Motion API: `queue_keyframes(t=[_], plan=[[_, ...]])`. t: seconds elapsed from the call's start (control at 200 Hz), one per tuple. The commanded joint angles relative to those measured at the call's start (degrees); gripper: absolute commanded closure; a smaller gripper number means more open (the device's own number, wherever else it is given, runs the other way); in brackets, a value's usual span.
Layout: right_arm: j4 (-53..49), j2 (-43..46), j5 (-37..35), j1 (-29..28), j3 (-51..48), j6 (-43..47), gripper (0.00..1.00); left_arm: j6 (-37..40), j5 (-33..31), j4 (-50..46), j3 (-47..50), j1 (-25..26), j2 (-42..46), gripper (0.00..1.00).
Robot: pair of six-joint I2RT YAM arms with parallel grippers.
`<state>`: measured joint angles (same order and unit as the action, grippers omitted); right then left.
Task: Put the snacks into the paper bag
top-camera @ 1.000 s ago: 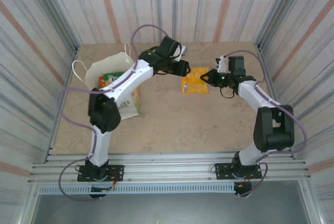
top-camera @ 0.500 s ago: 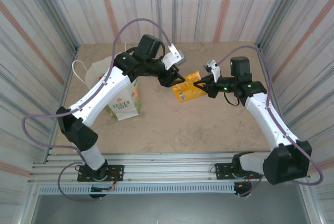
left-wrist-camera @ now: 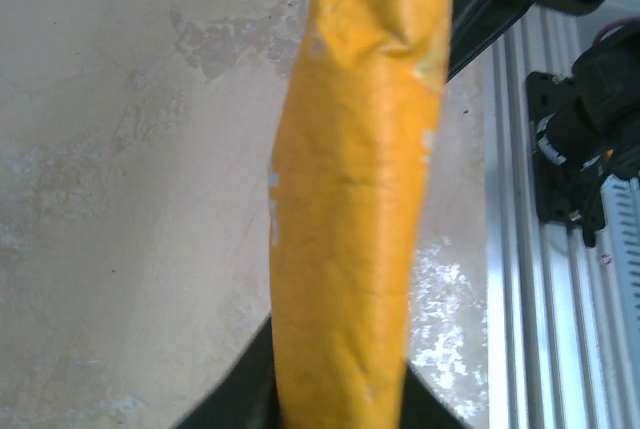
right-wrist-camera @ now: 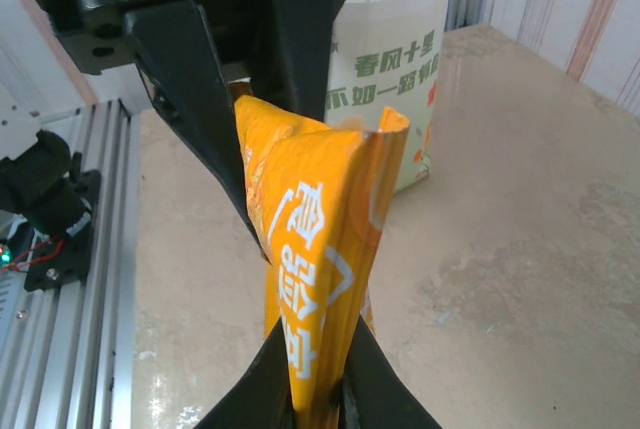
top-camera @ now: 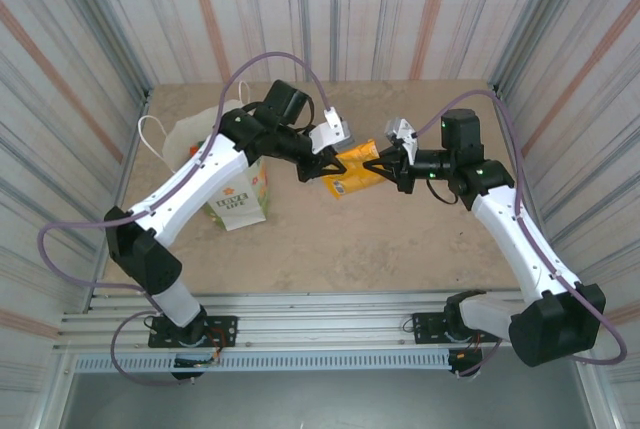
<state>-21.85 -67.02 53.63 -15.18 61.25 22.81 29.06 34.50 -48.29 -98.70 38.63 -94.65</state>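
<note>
Up over mid-table, the orange packet (top-camera: 352, 171) is pinched at both ends, left gripper (top-camera: 320, 165) and right gripper (top-camera: 388, 164) each clamped on it. Looks like a handoff, since the bag (top-camera: 238, 199) sits on lefty's side.

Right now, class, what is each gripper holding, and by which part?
Both hold one orange packet above the table: the right gripper pinches one end, the left gripper the opposite end.
</note>
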Motion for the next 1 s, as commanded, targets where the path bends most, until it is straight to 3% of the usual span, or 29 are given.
queue_keyframes(t=[0.0,0.08,0.165,0.251,0.351,0.787,0.992], plan=[[0.53,1.3,-1.28,-0.6,-0.61,0.15,0.87,1.18,2.51,-0.83,0.81,0.13,4.14,0.92],[1.17,1.41,-2.3,-0.64,-0.92,-0.91,0.84,0.68,2.42,-0.89,1.46,0.13,5.44,0.99],[2.89,1.71,-4.8,-0.71,-1.31,-3.85,0.71,-0.77,1.51,-1.11,1.71,0.04,6.79,1.0],[5.86,2.37,-10.09,-0.68,-2.07,-9.42,0.55,-3.81,-2.46,-1.81,1.13,-0.11,8.17,1.0],[7.73,2.74,-14.66,-0.68,-2.72,-14.67,0.48,-8.69,-9.45,-4.31,-1.24,-0.79,9.54,1.0],[6.6,-4.43,-15.52,-1.25,0.63,-27.88,0.4,-27.93,-37.36,-9.63,-6.87,-10.09,20.36,1.0],[4.48,-7.8,-15.69,-2.8,3.24,-28.28,0.4,-34.88,-42.29,-12.88,-5.2,-20.04,23.64,1.0]])
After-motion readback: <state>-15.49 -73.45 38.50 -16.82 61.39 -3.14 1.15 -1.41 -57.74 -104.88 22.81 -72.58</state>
